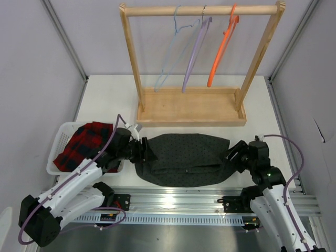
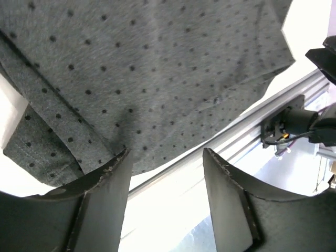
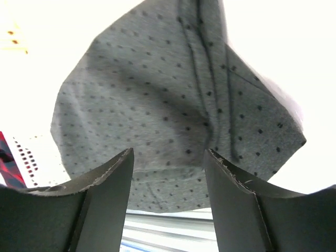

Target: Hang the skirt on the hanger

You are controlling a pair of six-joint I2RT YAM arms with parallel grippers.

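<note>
Skirt (image 1: 181,160) lies spread flat on the white table (image 1: 105,100), dark and finely dotted, just in front of the wooden rack (image 1: 202,10) and between the two arms. Left gripper (image 1: 147,153) sits at the skirt's left edge, right gripper (image 1: 231,156) at its right edge, both low over the tabletop. Pale blue hanger (image 1: 170,52) hangs by its hook from the rack's top bar, well apart from the skirt; a purple hanger (image 1: 194,52) hangs beside it and an orange hanger (image 1: 220,52) beyond that. White basket (image 1: 60,139) stands at the table's left, holding a red-and-navy plaid garment (image 1: 84,144). A metal rail (image 1: 199,199) runs along the near edge, with the skirt's hem reaching its edge. Left wrist view: fingers (image 2: 100,194) spread apart, nothing pinched between them; dotted cloth fills the upper frame, a folded edge of it meeting the tip of the left-hand finger, the rail showing below the hem. Right wrist view: fingers (image 3: 105,189) likewise released and apart, no cloth gripped; the skirt lies ahead of them with seam lines running up its middle, and the basket and a bit of red plaid show at the far left.
</note>
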